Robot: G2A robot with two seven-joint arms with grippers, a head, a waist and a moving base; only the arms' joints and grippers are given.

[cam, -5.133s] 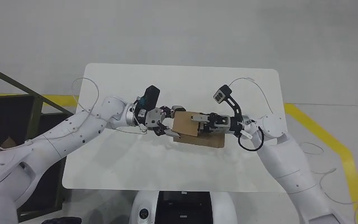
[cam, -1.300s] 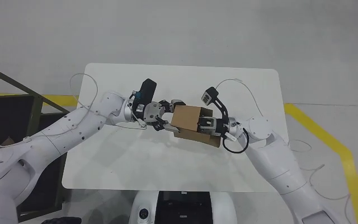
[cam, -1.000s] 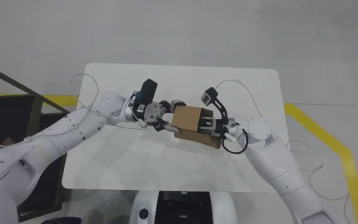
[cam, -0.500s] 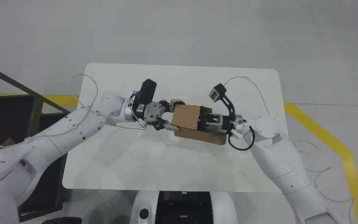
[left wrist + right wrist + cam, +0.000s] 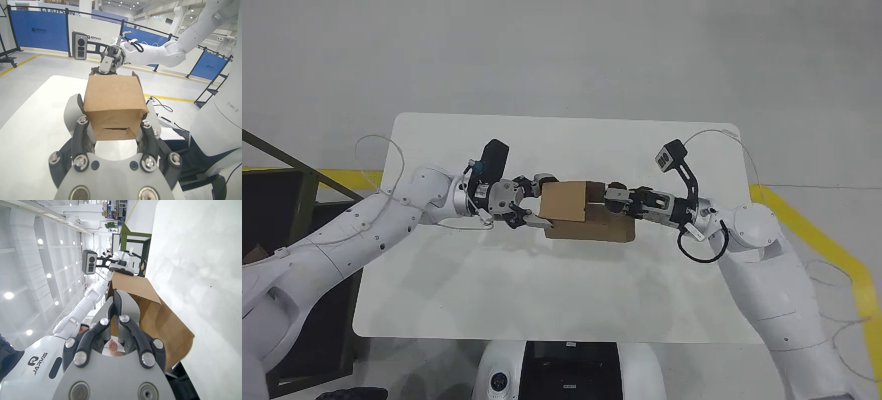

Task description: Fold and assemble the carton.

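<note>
Brown carton (image 5: 577,208) squared up, tucked end clamped in left gripper (image 5: 114,108), open end beside closed, empty right gripper (image 5: 114,300); those flaps seemingly left to close.

Both arms extend inward. The left gripper (image 5: 529,205) clamps the carton (image 5: 577,207) at its left end. The right gripper (image 5: 608,197) is closed and empty at its right end.
</note>
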